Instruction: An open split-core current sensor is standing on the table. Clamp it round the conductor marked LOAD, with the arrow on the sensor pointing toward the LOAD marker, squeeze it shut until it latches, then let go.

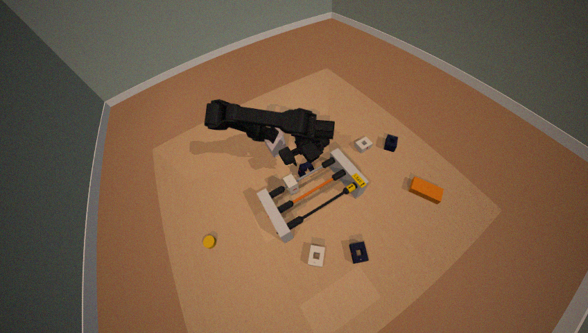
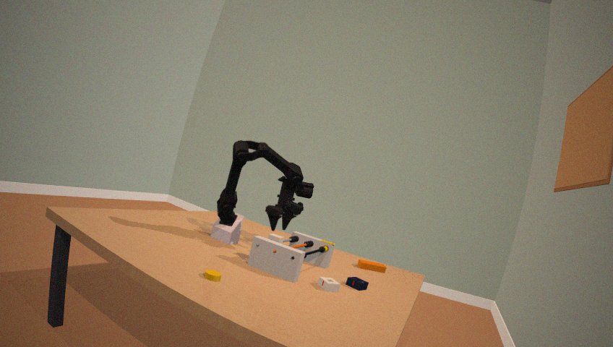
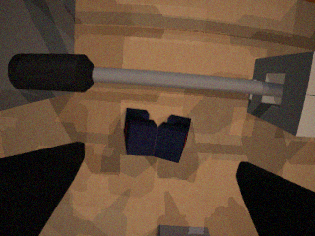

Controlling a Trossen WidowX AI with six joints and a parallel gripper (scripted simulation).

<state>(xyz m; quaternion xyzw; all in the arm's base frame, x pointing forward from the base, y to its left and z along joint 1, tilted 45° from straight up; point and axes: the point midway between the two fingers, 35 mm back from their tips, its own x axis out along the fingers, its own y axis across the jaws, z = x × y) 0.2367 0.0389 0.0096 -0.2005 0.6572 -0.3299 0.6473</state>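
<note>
The hand (image 1: 299, 160) (image 2: 279, 230) (image 3: 161, 160) is wide apart and empty above the desk (image 1: 206, 185) (image 2: 172, 253). Ahead of its tips, the open sensor (image 1: 305, 168) (image 3: 157, 138) stands near the grey rod (image 1: 310, 173) (image 3: 177, 80), apart from it, with bare desk between its sides and either fingertip's line.

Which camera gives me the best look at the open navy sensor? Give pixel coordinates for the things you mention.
The wrist view: the open navy sensor (image 1: 305, 168) (image 3: 157, 140) sits unobstructed there, both halves and the notch between them visible. The top view shows it small, close to the gripper (image 1: 299, 159) (image 2: 278, 229) (image 3: 161, 156); the exterior view doesn't show it.
</note>
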